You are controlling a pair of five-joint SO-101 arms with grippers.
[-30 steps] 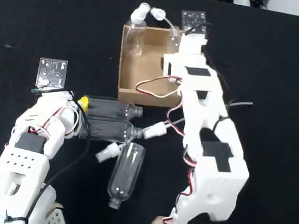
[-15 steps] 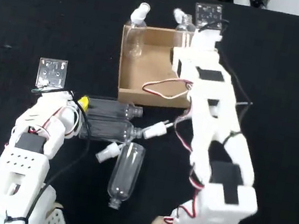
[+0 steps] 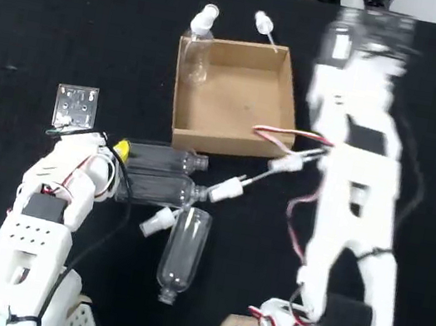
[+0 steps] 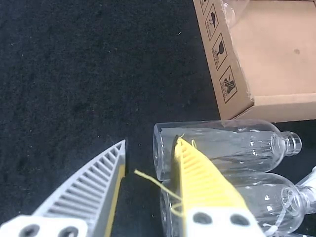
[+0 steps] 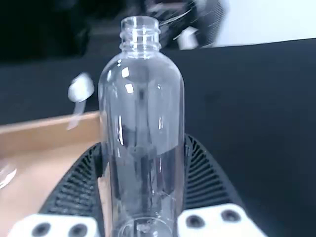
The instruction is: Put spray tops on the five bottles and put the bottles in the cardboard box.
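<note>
In the high view the box (image 3: 222, 142) sits mid-table with one capped bottle (image 3: 196, 49) standing in its far left corner, which I judge finished. A loose top (image 3: 263, 24) leans at the far right corner. The right arm reaches to the right of the box and carries a bottle (image 3: 338, 42) at its far end. Three bare bottles lie on the near side of the box: a pair (image 3: 164, 156) side by side and a third (image 3: 183, 251) nearer. Three more tops (image 3: 229, 189) lie scattered by their necks, handy for capping. The left claw (image 3: 115, 163) rests at the pair's bases. In the left wrist view the left claw (image 4: 149, 143) is part open and holds nothing. Its yellow finger lies over the pair's bases and its grey finger is apart on the cloth, probably placed to take or steady one. In the right wrist view the right claw (image 5: 143, 145) grips the held bottle (image 5: 140, 89) round its body, neck up and uncapped. Held upright like this, the thread is free for a top, and the box wall (image 5: 44, 131) is close by.
</note>
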